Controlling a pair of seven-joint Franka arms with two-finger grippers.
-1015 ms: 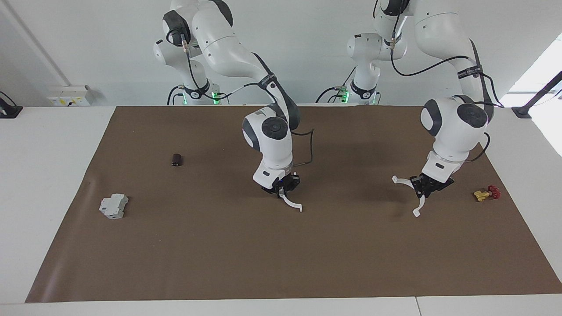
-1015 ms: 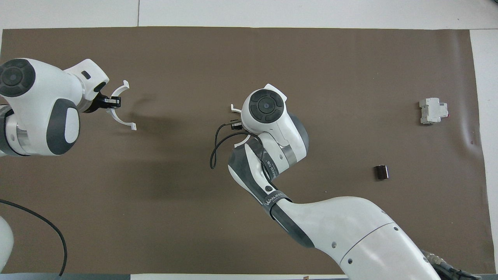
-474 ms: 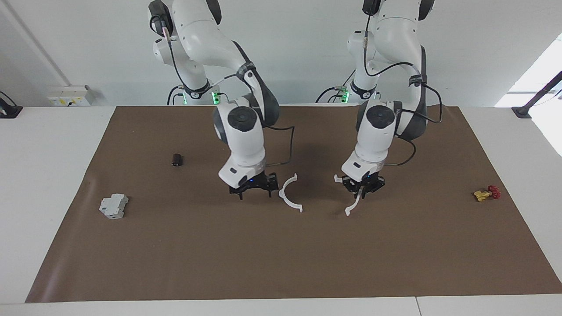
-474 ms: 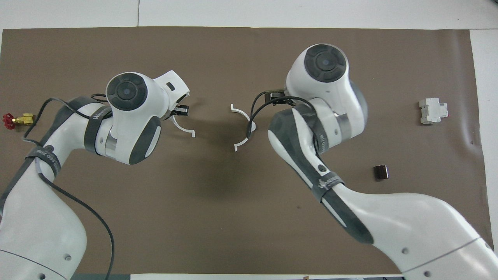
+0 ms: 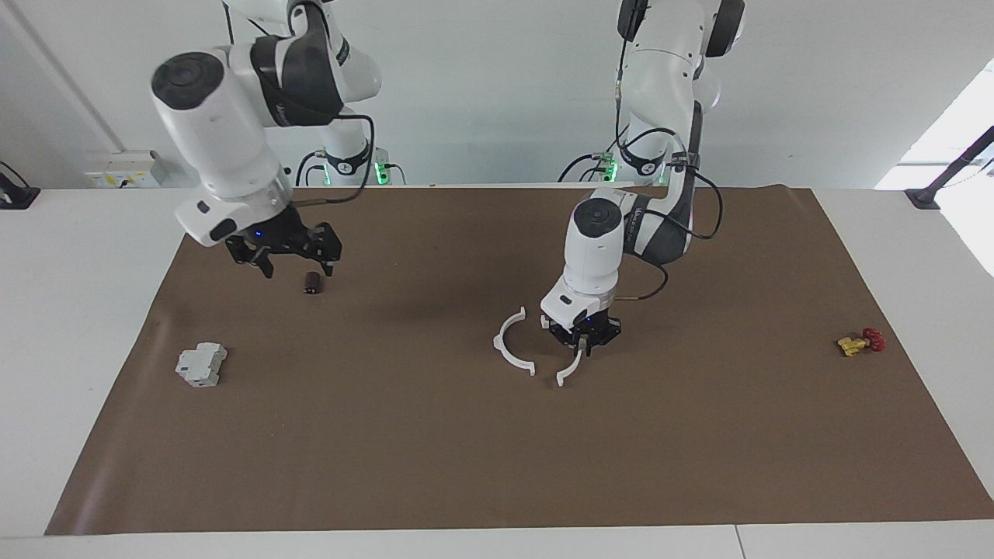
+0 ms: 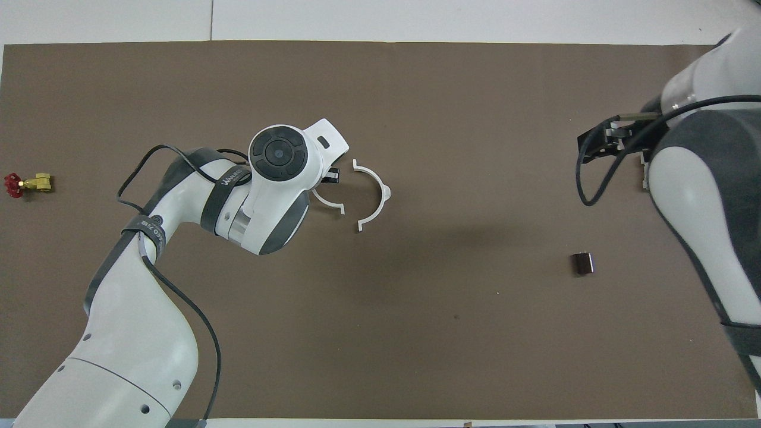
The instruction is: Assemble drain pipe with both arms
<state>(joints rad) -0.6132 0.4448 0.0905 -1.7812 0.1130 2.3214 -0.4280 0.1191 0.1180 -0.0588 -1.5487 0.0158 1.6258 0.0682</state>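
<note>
On the brown mat (image 5: 699,435), mid-table: one thin white plastic half-ring arc (image 5: 510,351) (image 6: 373,194) lies flat, free of both grippers.
Held arc: a second white half-ring arc (image 5: 569,370) (image 6: 329,201) hangs from the left gripper (image 5: 584,339), its open side facing the lying arc; their ends sit near each other but apart.
Left gripper: fingers closed on the held arc, low over the mat at 3 o'clock of the lying arc in the facing view.
Right gripper (image 5: 286,250) (image 6: 606,139): raised, fingers spread, carrying nothing, above the mat off to one side of the small dark brown cylinder (image 5: 312,282) (image 6: 583,263).
Grey boxy block (image 5: 201,365): at 8 o'clock of the cylinder in the facing view.
Small yellow-and-red valve (image 5: 860,341) (image 6: 24,183): near the left arm's end of the mat.
</note>
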